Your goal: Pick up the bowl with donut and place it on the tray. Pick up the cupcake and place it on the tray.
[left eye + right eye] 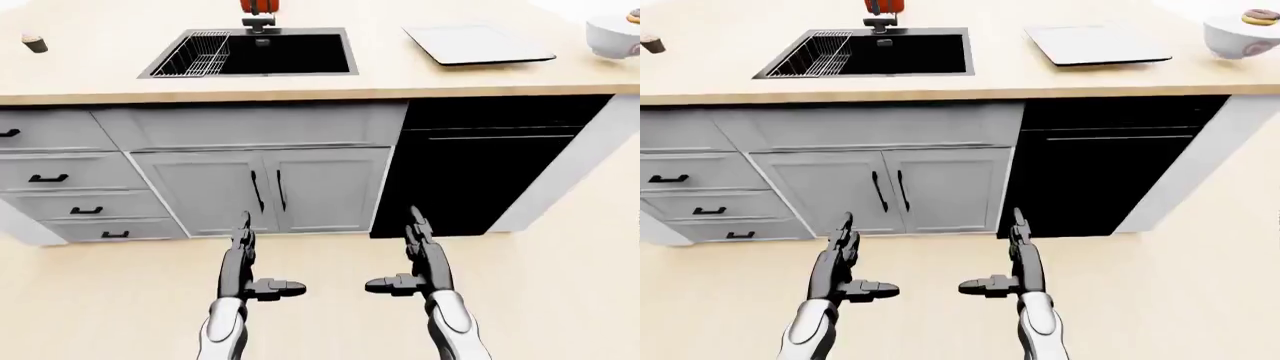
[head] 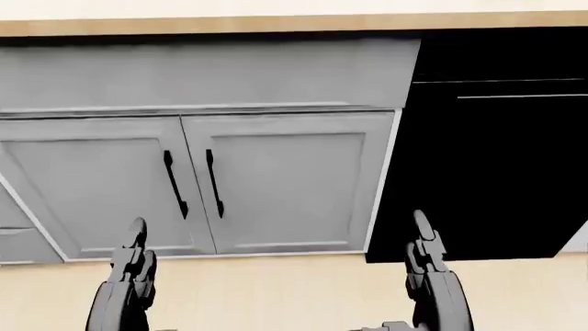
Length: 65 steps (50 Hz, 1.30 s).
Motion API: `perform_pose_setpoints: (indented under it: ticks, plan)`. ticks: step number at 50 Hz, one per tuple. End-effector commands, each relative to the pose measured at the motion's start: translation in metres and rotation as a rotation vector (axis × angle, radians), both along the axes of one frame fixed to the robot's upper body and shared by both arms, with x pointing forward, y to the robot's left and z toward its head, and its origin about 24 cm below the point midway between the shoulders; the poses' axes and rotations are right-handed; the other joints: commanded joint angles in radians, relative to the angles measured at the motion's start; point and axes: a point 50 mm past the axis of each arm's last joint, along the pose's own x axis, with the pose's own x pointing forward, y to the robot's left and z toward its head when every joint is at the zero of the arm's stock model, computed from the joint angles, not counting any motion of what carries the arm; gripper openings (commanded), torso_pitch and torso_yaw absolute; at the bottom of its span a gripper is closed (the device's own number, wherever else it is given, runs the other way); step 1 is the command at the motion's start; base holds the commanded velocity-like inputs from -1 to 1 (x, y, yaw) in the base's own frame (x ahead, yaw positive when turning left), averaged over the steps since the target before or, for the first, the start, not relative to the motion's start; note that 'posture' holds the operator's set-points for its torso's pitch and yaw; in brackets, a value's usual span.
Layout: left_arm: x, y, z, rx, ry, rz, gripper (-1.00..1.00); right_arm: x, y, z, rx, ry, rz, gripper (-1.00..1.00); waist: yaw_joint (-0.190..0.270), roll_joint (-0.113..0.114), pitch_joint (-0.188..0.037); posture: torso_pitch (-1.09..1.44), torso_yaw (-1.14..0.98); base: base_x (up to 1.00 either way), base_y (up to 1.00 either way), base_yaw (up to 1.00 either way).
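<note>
two hands, my left hand (image 1: 245, 262) and right hand (image 1: 420, 259), hang open and empty over the floor; the bowl with donut (image 1: 1243, 32) sits far right on the counter (image 1: 940, 84), near the tray (image 1: 1097, 43); the cupcake (image 1: 34, 43) sits far left.

1. A pale wooden countertop (image 1: 330, 79) ran across the top of the left-eye view, with a black rectangular sink (image 1: 255, 52) set into it.
2. A metal wire rack (image 1: 197, 56) sat in the sink's left part.
3. Right of the sink lay a flat grey tray (image 1: 478, 43) — further right, a white bowl with a donut (image 1: 1243, 34).
4. A small cupcake (image 1: 34, 42) stood far left.
5. Below the sink were grey double cabinet doors (image 1: 265, 191), drawers (image 1: 60, 180) to their left, a black dishwasher panel (image 1: 470, 176) to their right.
</note>
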Motion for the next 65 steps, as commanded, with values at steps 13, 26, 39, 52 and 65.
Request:
perform_pose_setpoints:
  ticks: [13,26,39,52,65]
  plan:
    - [0.010,-0.004,0.063,0.033,-0.216,-0.020,1.00,0.017,0.005,0.051,-0.016,-0.205,-0.002,1.00,0.008,-0.004,-0.081,0.00,0.00,0.00,0.00,0.00]
    - [0.013,-0.002,0.132,0.049,-0.314,-0.023,1.00,0.016,0.001,0.118,0.007,-0.314,-0.003,1.00,0.010,-0.003,-0.093,0.00,0.00,0.00,0.00,0.00]
    - [0.008,0.001,0.140,0.032,-0.346,-0.016,1.00,0.015,0.000,0.127,0.045,-0.349,0.012,1.00,0.032,0.025,-0.054,0.00,0.00,0.07,-0.26,0.00]
    - [0.009,0.001,0.141,0.032,-0.350,-0.024,1.00,0.013,0.004,0.127,0.045,-0.352,0.029,1.00,0.016,-0.003,-0.031,0.00,0.00,0.19,-0.69,0.00]
    - [0.007,0.000,0.148,0.033,-0.364,-0.025,1.00,0.012,0.001,0.129,0.061,-0.364,0.031,1.00,0.043,0.049,-0.048,0.00,0.00,0.20,-0.80,0.00]
